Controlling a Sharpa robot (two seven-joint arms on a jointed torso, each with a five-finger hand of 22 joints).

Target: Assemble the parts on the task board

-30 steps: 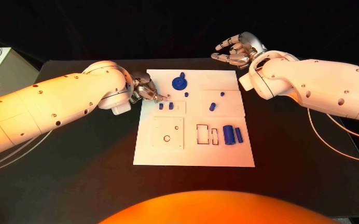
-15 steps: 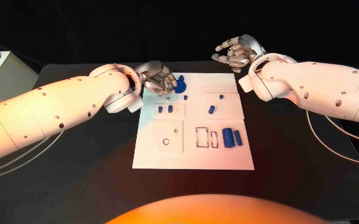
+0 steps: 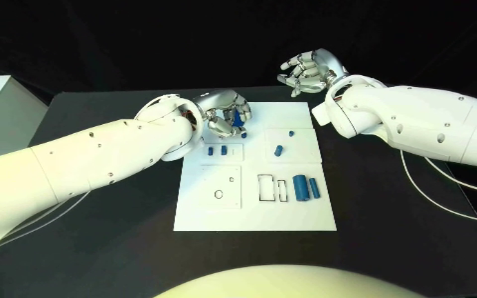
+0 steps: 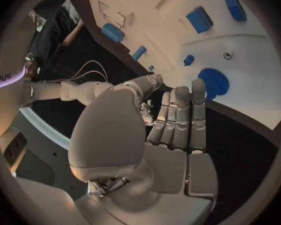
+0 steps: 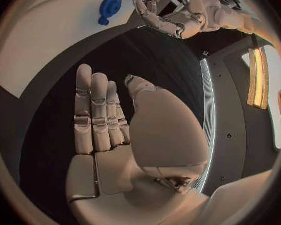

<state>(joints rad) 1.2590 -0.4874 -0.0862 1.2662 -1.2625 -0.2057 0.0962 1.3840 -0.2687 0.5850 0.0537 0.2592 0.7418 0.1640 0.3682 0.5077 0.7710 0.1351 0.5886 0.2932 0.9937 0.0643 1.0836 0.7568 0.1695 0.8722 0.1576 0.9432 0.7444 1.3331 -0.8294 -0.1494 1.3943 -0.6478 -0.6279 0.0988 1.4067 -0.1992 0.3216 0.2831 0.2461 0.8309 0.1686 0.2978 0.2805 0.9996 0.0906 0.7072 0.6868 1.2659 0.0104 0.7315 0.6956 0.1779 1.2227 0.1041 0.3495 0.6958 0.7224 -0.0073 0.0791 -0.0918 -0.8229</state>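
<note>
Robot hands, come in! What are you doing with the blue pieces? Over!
Left robot hand open above the blue gear, not holding it. Right robot hand open beyond the task board. Nothing in the way.

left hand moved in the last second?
Yes. The left hand has gone from the task board's left edge, by the two small blue pegs, toward the board's far end; it now sits over the blue gear.

The left hand [image 4: 172, 135] reaches out with its fingers [image 4: 181, 115] straight and side by side, holding nothing, above the white task board [image 4: 253, 50]. Just beyond the fingertips a blue gear [image 4: 213, 82] lies on the board, with smaller blue parts [image 4: 199, 19] farther off.
</note>
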